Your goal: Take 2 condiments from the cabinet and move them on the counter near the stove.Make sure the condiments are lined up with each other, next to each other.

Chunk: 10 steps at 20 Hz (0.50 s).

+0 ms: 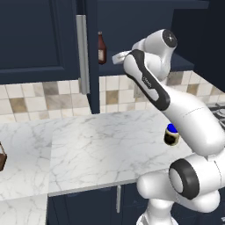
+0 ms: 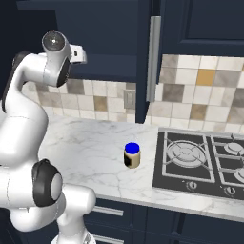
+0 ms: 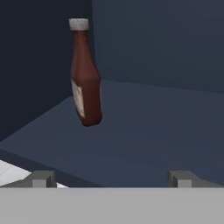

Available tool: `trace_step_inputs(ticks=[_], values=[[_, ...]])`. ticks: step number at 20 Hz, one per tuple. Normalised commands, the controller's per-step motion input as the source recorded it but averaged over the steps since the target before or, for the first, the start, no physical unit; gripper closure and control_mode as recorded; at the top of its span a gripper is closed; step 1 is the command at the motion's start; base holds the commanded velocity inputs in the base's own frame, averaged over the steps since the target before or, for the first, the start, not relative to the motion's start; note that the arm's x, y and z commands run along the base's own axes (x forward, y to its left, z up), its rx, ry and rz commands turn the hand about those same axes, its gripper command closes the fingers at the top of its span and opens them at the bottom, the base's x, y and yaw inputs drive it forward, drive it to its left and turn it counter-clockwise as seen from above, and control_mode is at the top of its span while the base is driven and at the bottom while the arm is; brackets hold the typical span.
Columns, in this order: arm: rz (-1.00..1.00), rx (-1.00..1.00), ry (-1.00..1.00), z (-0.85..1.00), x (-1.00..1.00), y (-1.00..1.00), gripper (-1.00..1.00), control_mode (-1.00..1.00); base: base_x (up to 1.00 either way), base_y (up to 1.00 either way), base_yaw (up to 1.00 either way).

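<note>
A slim reddish-brown bottle (image 3: pixel 85 74) with a pale cap stands upright on the floor of the open navy cabinet (image 3: pixel 153 131), and it also shows as the bottle (image 1: pixel 101 48) just right of the long silver handle (image 1: pixel 82 52). My gripper (image 3: pixel 113 179) is open, level with the cabinet's front edge, with the bottle ahead and to the left and nothing between the fingers. The cream jar (image 2: pixel 132 155) with a blue lid stands on the marble counter (image 2: pixel 86 143) left of the black stove (image 2: pixel 200 162). In the left base view my arm passes just right of the jar (image 1: pixel 171 134).
The open cabinet door (image 1: pixel 92 66) hangs edge-on over the counter, its handle (image 2: pixel 153 52) above the stove's left edge. A dark brown object with a handle (image 1: pixel 2 156) sits at the far left. A tiled backsplash (image 1: pixel 48 99) runs behind the counter.
</note>
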Motion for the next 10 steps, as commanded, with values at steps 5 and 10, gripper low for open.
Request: trace_step_inputs(ticks=[5,10], values=[[0.02,0.01,-0.02,0.17,0.33,0.25,-1.00,-1.00,0.00,0.00,0.00],[0.05,0.01,0.00,0.23,0.34,0.29,-1.00,-1.00,0.00,0.00,0.00]])
